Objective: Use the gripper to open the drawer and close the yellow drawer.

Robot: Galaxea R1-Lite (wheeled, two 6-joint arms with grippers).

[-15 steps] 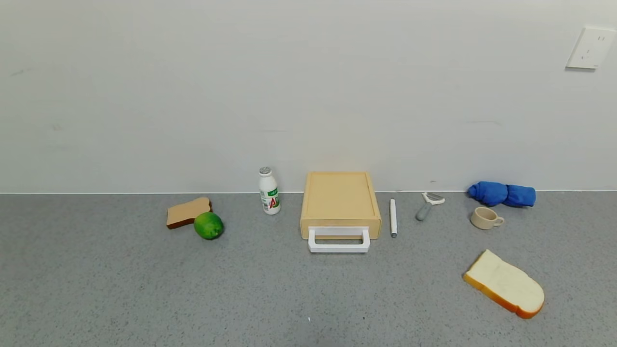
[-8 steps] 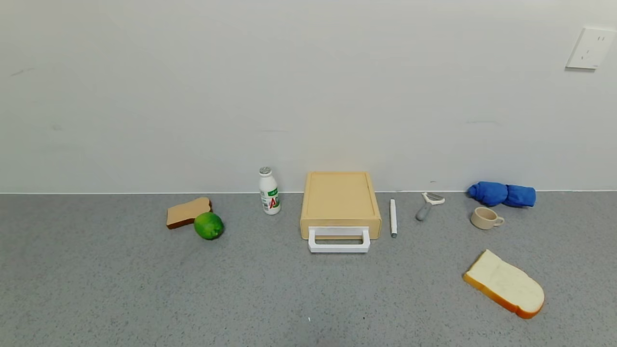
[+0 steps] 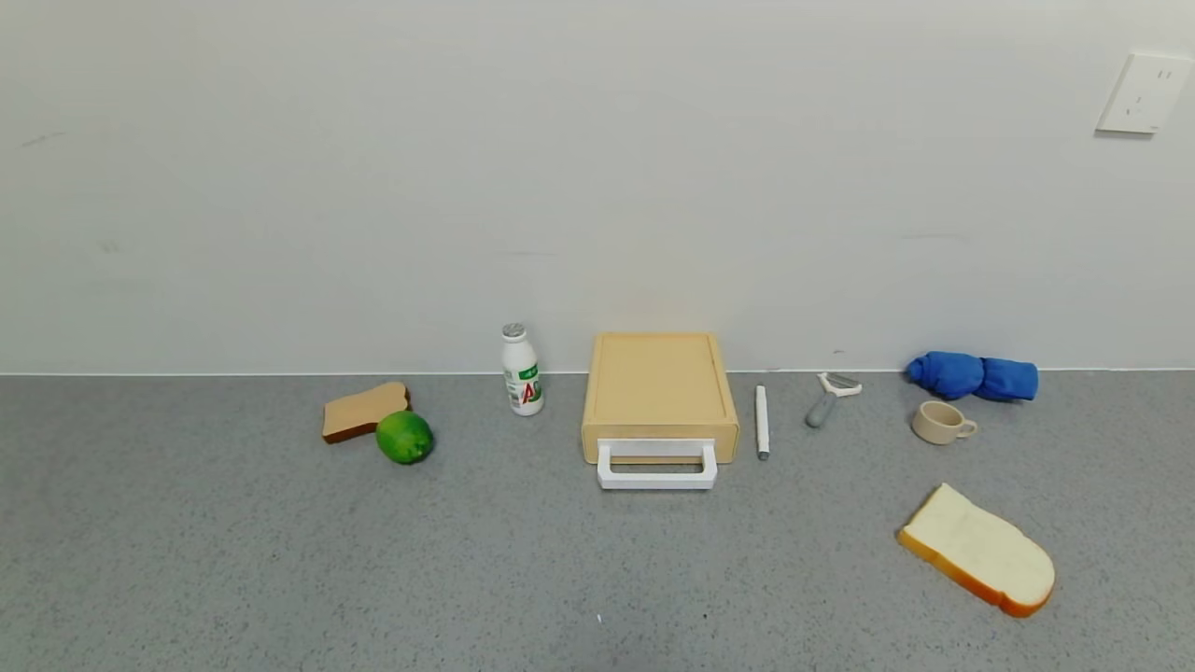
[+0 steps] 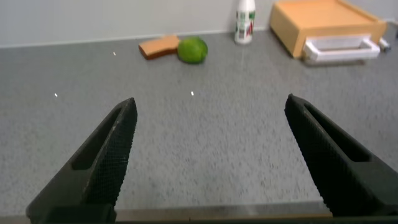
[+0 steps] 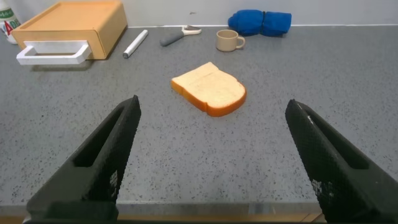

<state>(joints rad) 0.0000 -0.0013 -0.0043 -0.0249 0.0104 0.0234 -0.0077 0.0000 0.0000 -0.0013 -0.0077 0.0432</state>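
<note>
The tan-yellow drawer (image 3: 659, 392) stands against the back wall at the table's middle, shut, with its white loop handle (image 3: 656, 467) facing me. It also shows in the left wrist view (image 4: 326, 25) and in the right wrist view (image 5: 71, 28). Neither arm shows in the head view. My left gripper (image 4: 211, 109) is open and empty, high over the front edge of the grey table (image 4: 205, 143), far from the drawer. My right gripper (image 5: 214, 109) is open and empty near the front edge, with the pale bread slice (image 5: 209, 89) ahead of it.
Left of the drawer stand a white bottle (image 3: 521, 370), a green lime (image 3: 404, 437) and a brown bread slice (image 3: 359, 410). To its right lie a white pen (image 3: 762, 422), a peeler (image 3: 829, 396), a beige cup (image 3: 941, 422), a blue cloth (image 3: 973, 376) and the pale bread slice (image 3: 978, 550).
</note>
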